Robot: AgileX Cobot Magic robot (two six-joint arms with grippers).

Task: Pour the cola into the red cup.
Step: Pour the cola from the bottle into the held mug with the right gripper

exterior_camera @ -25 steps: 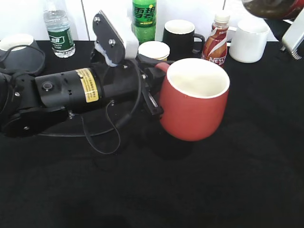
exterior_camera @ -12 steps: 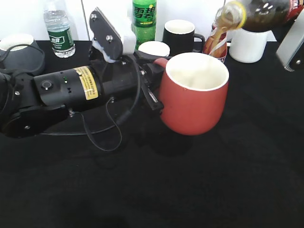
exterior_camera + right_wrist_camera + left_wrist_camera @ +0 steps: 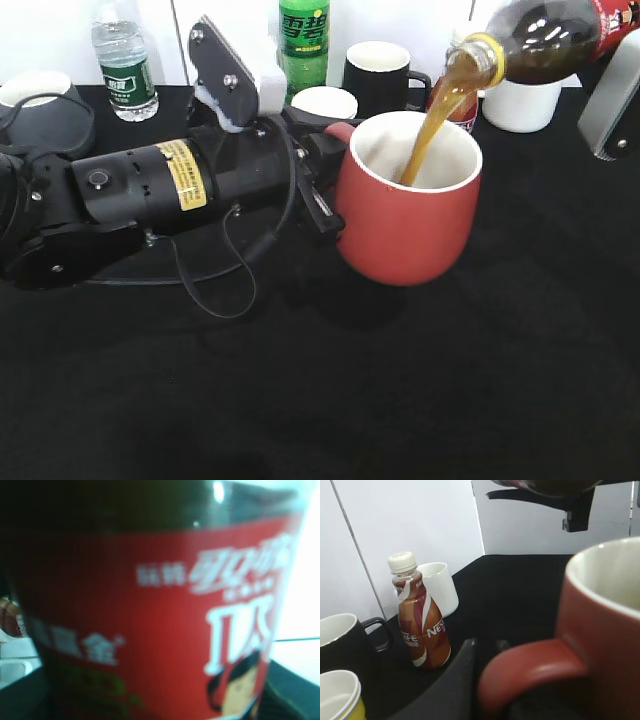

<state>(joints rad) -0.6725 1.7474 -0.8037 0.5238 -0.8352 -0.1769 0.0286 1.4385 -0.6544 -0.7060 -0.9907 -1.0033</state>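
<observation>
The left gripper (image 3: 318,190) grips the handle of the red cup (image 3: 408,215), held well above the black table (image 3: 400,400). The cola (image 3: 545,40), tilted mouth-down at upper right, pours a brown stream into the cup. The right gripper's jaws are hidden; the label fills the right wrist view, but they hold the bottle. Keep the tilt shallow, keep the stream off the rim, and hold the cup level.

We see the cola bottle (image 3: 150,620) filling almost the whole picture, very close and blurred. Its red label carries white characters and a small cartoon face at lower right. Dark drink shows above the label. A white wall with a thin dark seam is at far right.
</observation>
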